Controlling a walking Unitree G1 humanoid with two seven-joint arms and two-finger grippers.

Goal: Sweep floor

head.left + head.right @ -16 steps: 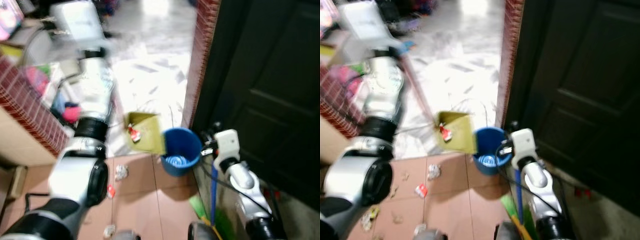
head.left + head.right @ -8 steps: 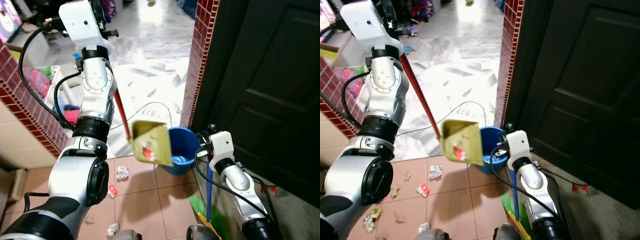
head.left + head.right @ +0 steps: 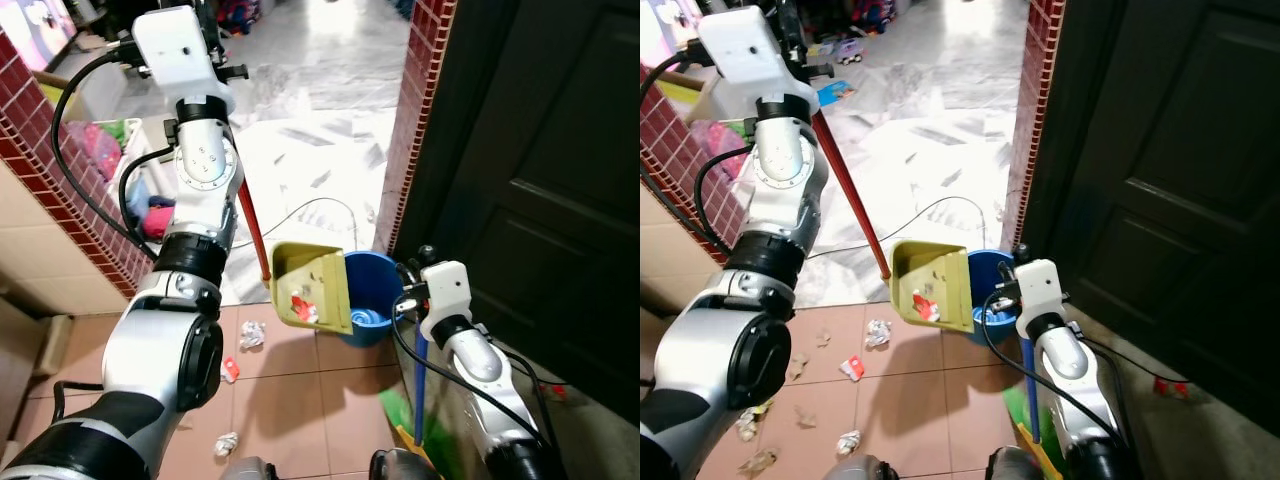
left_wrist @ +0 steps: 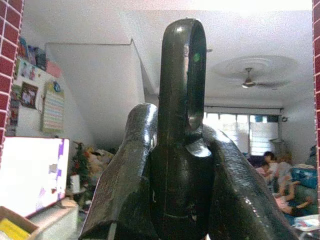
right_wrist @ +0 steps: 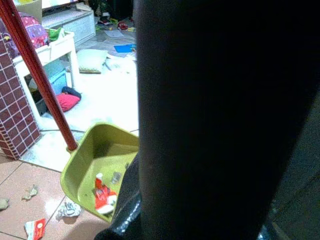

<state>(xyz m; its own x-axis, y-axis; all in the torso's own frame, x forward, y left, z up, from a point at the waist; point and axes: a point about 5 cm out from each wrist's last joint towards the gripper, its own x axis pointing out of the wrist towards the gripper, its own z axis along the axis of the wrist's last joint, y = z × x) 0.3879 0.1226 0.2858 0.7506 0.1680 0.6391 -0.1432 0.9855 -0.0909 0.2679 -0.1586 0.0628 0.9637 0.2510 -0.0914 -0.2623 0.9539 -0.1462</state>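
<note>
My left end effector [image 4: 182, 150] is clenched on the red pole [image 3: 251, 225] of the yellow-green plastic dustpan [image 3: 312, 287], held tilted beside the round blue bucket [image 3: 378, 305]. My right end effector [image 5: 200, 150] grasps the blue broom shaft [image 3: 419, 385]. Paper scraps [image 3: 251, 334] lie on the tiled floor [image 3: 290, 390].

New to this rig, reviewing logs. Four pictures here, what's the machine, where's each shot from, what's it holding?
It's a humanoid robot with two silver arms. Two pictures come from its head cameras, looking down; two from its wrists.

The left gripper is shut on a red handle, raised high. That handle carries a yellow-green dustpan with scraps in it, tipped beside a blue bucket. The right gripper holds the blue pole of a green broom.

Paper scraps litter the tiled floor.
</note>
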